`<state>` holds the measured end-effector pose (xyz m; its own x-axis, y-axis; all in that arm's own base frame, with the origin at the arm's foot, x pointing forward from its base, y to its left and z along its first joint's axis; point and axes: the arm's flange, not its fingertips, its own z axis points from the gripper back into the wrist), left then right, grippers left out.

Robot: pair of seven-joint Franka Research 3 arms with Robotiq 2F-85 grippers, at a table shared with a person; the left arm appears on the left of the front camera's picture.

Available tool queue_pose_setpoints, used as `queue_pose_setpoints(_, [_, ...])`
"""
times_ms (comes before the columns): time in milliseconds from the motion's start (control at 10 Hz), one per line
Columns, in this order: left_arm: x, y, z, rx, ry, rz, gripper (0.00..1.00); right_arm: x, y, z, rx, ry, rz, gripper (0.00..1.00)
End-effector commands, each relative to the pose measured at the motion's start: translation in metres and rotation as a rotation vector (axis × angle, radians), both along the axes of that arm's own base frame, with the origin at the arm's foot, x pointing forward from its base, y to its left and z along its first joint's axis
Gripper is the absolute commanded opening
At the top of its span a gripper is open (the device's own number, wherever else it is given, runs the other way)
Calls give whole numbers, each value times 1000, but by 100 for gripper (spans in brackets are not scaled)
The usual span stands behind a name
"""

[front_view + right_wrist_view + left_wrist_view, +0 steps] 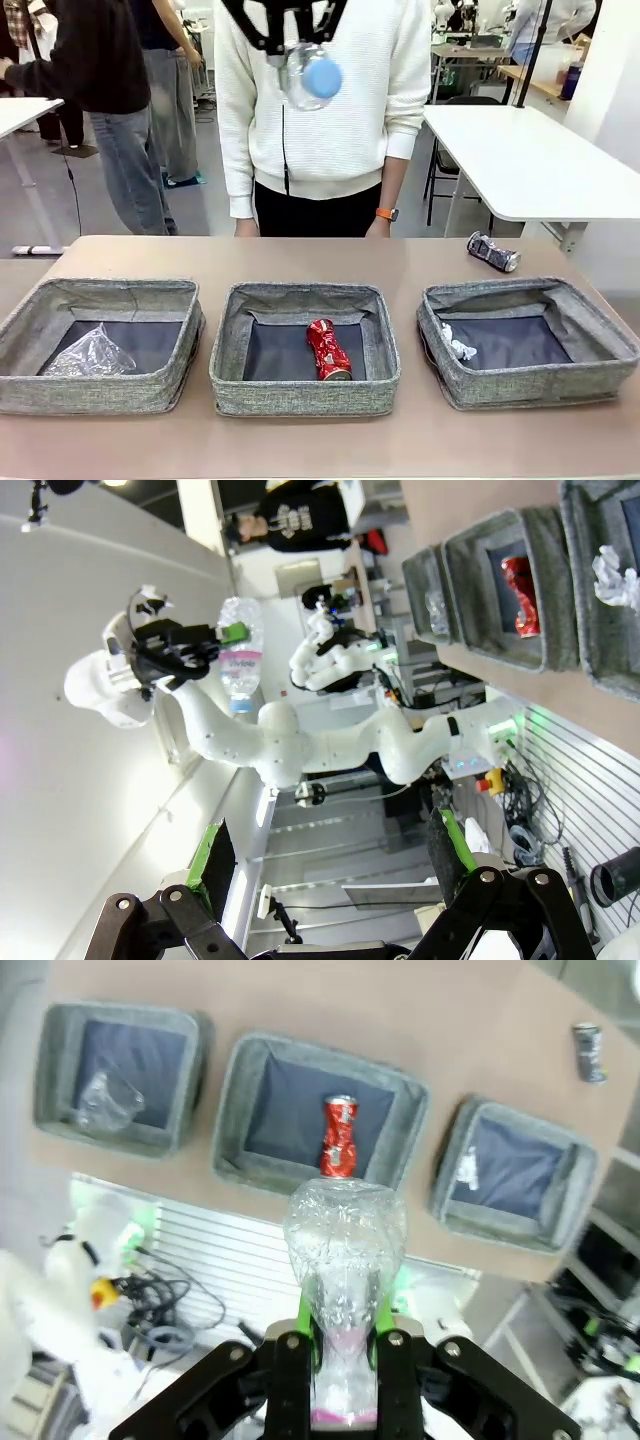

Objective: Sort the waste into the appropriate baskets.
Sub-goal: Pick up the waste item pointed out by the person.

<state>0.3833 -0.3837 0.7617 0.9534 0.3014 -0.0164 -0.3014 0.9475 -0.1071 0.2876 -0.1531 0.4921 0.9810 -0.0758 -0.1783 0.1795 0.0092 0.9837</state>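
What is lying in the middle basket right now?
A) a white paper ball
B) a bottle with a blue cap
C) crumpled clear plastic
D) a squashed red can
D: the crushed red can lies inside the middle basket, while the crumpled clear plastic is in the left basket and the white paper ball is in the right basket.

Bright even light (wrist edges distorted)

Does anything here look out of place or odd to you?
Yes. The crushed dark-silver can lies on the bare table, beyond the right basket and outside all three baskets. The left gripper holds the bottle high above them.
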Motion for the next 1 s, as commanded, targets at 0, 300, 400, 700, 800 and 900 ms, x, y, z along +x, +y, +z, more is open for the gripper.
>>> queue_pose_setpoints(0, [16,-17,22,-19,51,17,22,0,-1,6,12,7,-2,100])
queue_pose_setpoints(300, [0,0,0,0,0,0,22,0,-1,6,12,7,-2,100])
queue_pose_setpoints(400, [0,0,0,0,0,0,22,0,-1,6,12,7,-2,100])
queue_pose_setpoints(700, [0,0,0,0,0,0,22,0,-1,6,12,7,-2,100])
queue_pose_setpoints(800, [0,0,0,0,0,0,22,0,-1,6,12,7,-2,100])
queue_pose_setpoints(900, [0,0,0,0,0,0,22,0,-1,6,12,7,-2,100])
